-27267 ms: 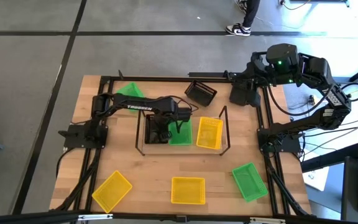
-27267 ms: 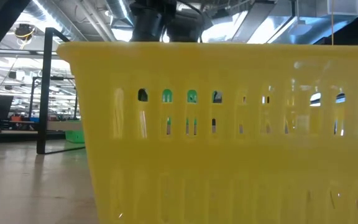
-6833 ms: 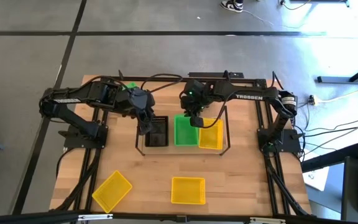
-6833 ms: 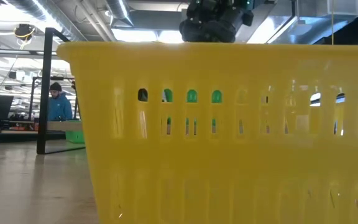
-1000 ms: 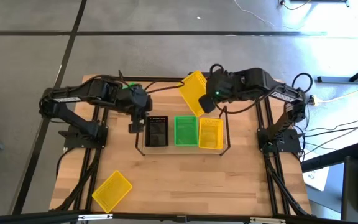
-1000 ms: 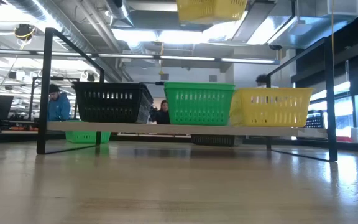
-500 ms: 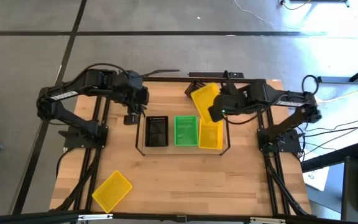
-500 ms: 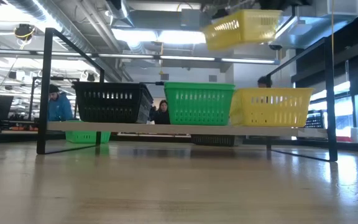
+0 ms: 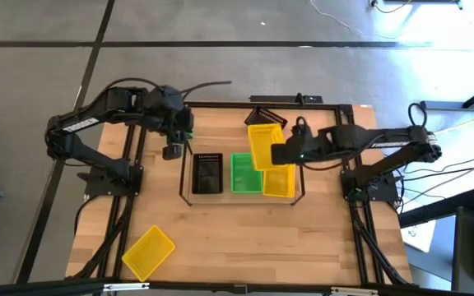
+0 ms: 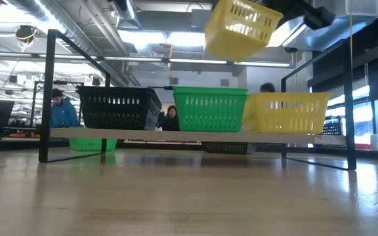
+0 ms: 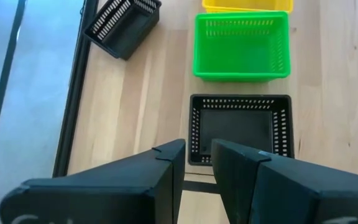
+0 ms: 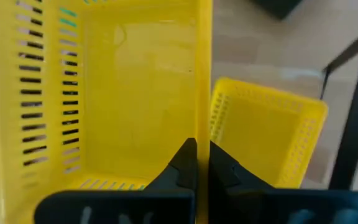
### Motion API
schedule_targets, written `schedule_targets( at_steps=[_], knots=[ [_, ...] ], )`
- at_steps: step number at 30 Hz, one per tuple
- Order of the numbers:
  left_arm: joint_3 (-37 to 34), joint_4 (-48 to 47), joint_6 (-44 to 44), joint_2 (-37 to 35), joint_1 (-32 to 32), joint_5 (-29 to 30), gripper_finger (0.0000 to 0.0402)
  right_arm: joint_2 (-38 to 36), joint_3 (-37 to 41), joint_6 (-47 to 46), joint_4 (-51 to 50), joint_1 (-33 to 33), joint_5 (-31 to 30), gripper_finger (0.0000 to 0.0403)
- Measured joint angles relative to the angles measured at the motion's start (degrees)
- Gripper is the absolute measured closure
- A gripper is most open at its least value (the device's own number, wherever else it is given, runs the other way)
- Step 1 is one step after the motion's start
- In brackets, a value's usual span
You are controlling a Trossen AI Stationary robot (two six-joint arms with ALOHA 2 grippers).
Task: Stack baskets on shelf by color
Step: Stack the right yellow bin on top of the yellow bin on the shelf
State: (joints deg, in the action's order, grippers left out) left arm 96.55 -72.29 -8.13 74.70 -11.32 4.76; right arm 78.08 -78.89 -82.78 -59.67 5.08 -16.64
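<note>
1. right pincer clamped on the rim of a yellow basket, held tilted above the shelf.
2. basket judged light, thin-walled, springy; the rim is the best hold.
3. left pincer slightly apart, empty.

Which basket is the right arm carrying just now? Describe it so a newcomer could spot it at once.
Find the wire shelf mid-table, holding black, green and yellow baskets in a row. Above its yellow end, the right pincer is shut on the rim of a yellow basket. Unlike the yellow basket on the shelf, it hangs tilted in the air.
</note>
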Motion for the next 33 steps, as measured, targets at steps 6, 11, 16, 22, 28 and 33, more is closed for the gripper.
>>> schedule_targets(
  at_steps=[6,11,16,22,28,33],
  knots=[
    [0.00,0.00,-1.47,0.04,-0.08,0.01,0.0332,0.07,2.72,-7.78,-1.04,3.88,-1.71,0.0403],
    [0.00,-0.07,-1.54,0.04,-0.08,0.02,0.0332,0.17,5.49,-16.20,-1.60,7.79,-4.78,0.0403],
    [0.00,-0.09,-2.95,0.04,-0.08,0.02,0.0332,0.17,8.66,-22.29,-3.89,10.05,-5.13,0.0403],
    [0.00,-0.10,-4.08,0.04,-0.08,0.02,0.0332,0.18,9.65,-26.11,-4.83,10.86,-4.22,0.0403],
    [0.00,-0.11,-4.10,0.05,-0.08,0.02,0.0332,0.18,9.65,-27.84,-5.46,10.86,-3.63,0.0403],
    [0.00,-0.11,-4.10,0.06,-0.08,0.02,0.0332,0.18,9.65,-28.00,-6.84,10.86,-1.00,0.0403]
  ],
)
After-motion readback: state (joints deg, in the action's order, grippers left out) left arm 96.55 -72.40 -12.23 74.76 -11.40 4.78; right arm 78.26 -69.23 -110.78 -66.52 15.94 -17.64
